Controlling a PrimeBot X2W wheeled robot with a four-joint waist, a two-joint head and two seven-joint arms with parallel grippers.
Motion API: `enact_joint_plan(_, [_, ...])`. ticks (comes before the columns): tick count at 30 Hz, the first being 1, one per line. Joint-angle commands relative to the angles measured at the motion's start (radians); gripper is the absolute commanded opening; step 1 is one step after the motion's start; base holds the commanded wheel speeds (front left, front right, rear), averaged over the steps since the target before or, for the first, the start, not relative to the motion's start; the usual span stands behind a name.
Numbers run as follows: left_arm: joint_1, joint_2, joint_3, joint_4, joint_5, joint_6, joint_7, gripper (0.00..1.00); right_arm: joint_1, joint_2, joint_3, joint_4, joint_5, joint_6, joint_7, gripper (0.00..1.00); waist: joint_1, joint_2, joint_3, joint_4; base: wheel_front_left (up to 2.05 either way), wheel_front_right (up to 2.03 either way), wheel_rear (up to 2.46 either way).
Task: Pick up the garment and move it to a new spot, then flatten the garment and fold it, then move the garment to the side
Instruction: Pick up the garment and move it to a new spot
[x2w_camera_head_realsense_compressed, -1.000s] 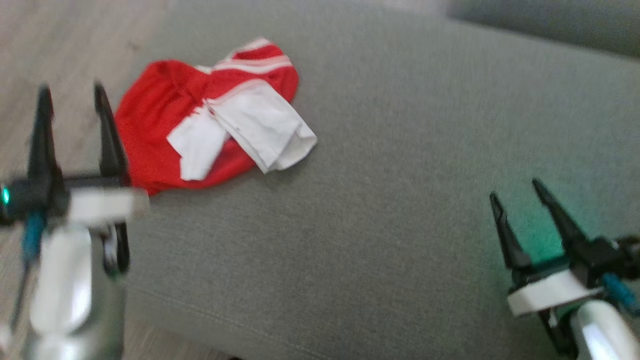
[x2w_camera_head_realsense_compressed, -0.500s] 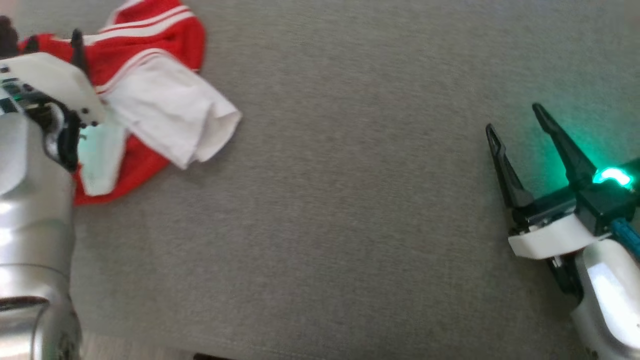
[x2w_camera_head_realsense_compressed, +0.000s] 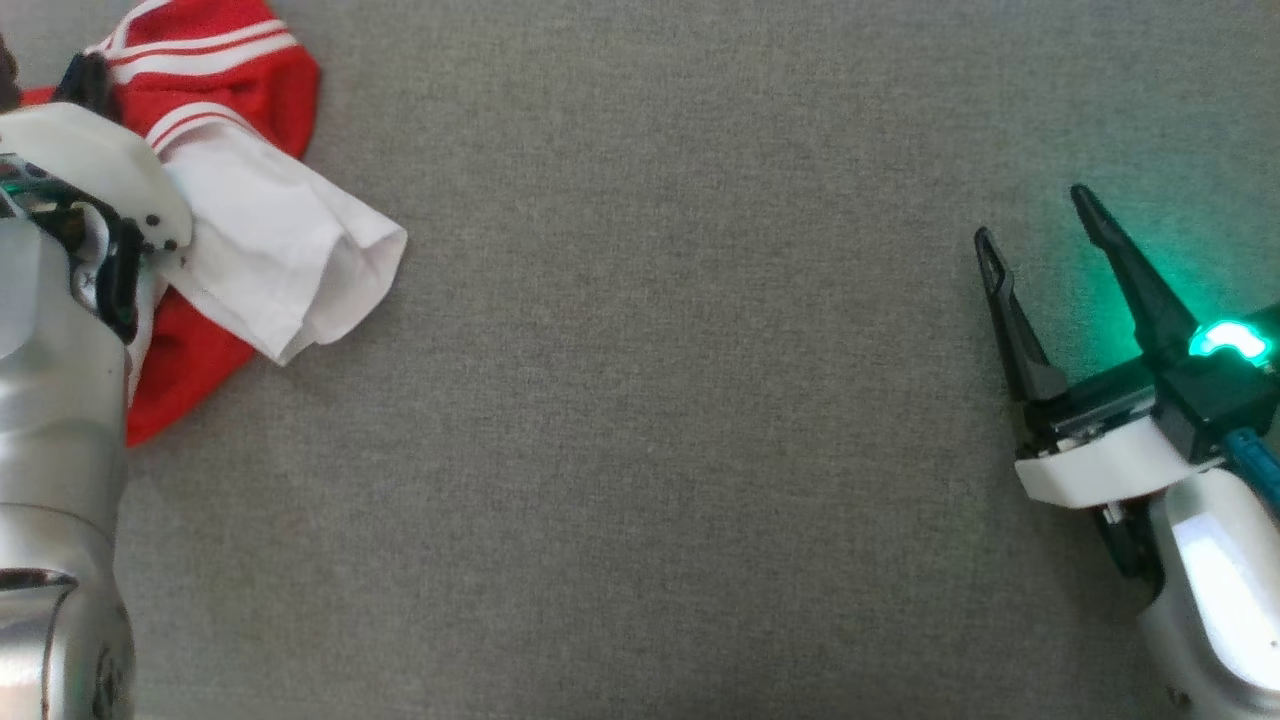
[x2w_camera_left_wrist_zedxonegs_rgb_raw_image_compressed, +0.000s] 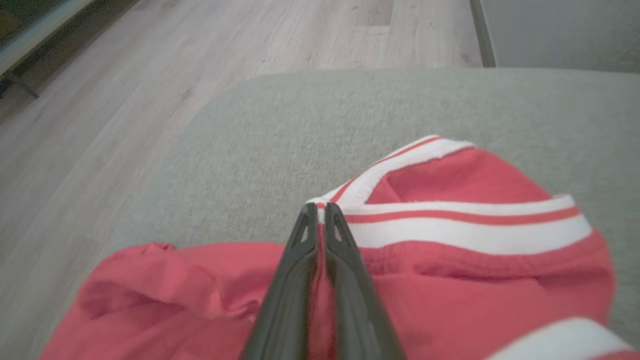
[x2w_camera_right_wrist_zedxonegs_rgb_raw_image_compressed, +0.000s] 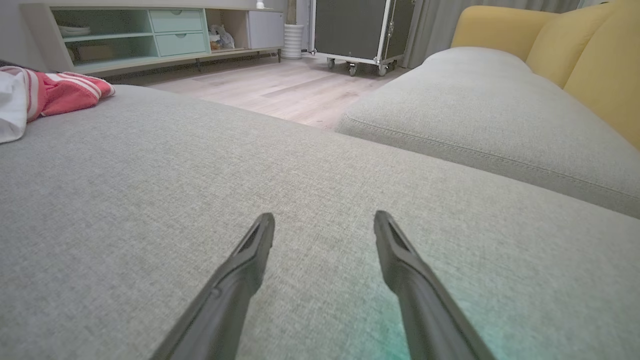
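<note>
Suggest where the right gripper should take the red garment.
Probably the white folded flap of the garment: its open edge juts toward the right gripper, lying free on the cushion. Come in low from the robot's right.

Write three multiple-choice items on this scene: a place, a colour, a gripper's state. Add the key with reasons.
1. In the head view, the garment lies where on the grey cushion?
A. upper left
B. centre
C. lower right
2. The garment's colours:
A. blue, yellow
B. red, white
C. black
3. The left gripper is:
A. wide open
B. shut on nothing
C. shut on the garment
1 A: it lies at that view's upper left.
2 B: red cloth, white bands.
3 C: red cloth sits pinched between its closed jaws.
</note>
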Motion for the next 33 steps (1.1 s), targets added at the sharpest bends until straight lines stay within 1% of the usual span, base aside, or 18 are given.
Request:
enact_joint_plan(1, [-0.039, 0.063, 0.008, -0.032, 0.004, -0.004, -0.018, 0.0, 0.043, 0.001, 0.021, -0.004, -0.006, -0.001, 0.003, 1.0, -0.0001, 0.0, -0.019, 0.0, 0.0, 0.0, 0.0])
enact_joint_plan(6, [-0.079, 0.062, -0.063, -0.079, -0.007, -0.005, -0.116, 0.0, 0.044, 0.03, 0.042, 0.008, 0.006, -0.001, 0.003, 1.0, -0.0001, 0.0, -0.101, -0.023, 0.0, 0.0, 0.0])
enact_joint_plan(9, [-0.101, 0.075, -0.116, -0.136, -0.004, -0.005, -0.196, 0.0, 0.052, 0.054, 0.046, 0.014, 0.015, -0.001, 0.003, 1.0, -0.0001, 0.0, -0.162, -0.054, 0.0, 0.0, 0.0])
enact_joint_plan(12, [-0.116, 0.069, -0.179, -0.197, -0.011, -0.005, -0.232, 0.0, 0.071, 0.079, 0.043, 0.024, 0.026, -0.001, 0.003, 1.0, -0.0001, 0.0, -0.231, -0.096, 0.0, 0.0, 0.0])
enact_joint_plan(15, [-0.13, 0.073, -0.255, -0.272, -0.026, -0.005, -0.227, 0.0, 0.09, 0.1, 0.044, 0.03, 0.033, -0.001, 0.003, 1.0, -0.0001, 0.0, -0.286, -0.148, 0.0, 0.0, 0.0])
enact_joint_plan(19, [-0.131, 0.09, -0.324, -0.374, -0.072, -0.005, -0.204, 0.0, 0.115, 0.141, 0.053, 0.033, 0.044, -0.001, 0.003, 1.0, -0.0001, 0.0, -0.362, -0.229, 0.0, 0.0, 0.0])
enact_joint_plan(25, [-0.106, 0.075, -0.406, -0.534, -0.193, -0.005, -0.132, 0.0, 0.153, 0.168, 0.079, 0.037, 0.058, -0.001, 0.003, 1.0, -0.0001, 0.0, -0.431, -0.343, 0.0, 0.0, 0.0])
enact_joint_plan(29, [-0.024, 0.053, -0.459, -0.596, -0.278, -0.005, -0.106, 0.0, 0.177, 0.171, 0.087, 0.051, 0.065, -0.001, 0.003, 1.0, -0.0001, 0.0, -0.461, -0.408, 0.0, 0.0, 0.0])
enact_joint_plan(30, [0.037, 0.041, -0.491, -0.605, -0.307, -0.005, -0.1, 0.0, 0.184, 0.174, 0.09, 0.053, 0.068, -0.001, 0.003, 1.0, -0.0001, 0.0, -0.463, -0.437, 0.0, 0.0, 0.0])
enact_joint_plan(33, [0.132, 0.016, -0.549, -0.598, -0.31, -0.005, -0.121, 0.0, 0.188, 0.177, 0.094, 0.052, 0.072, -0.001, 0.003, 1.0, -0.0001, 0.0, -0.45, -0.469, 0.0, 0.0, 0.0])
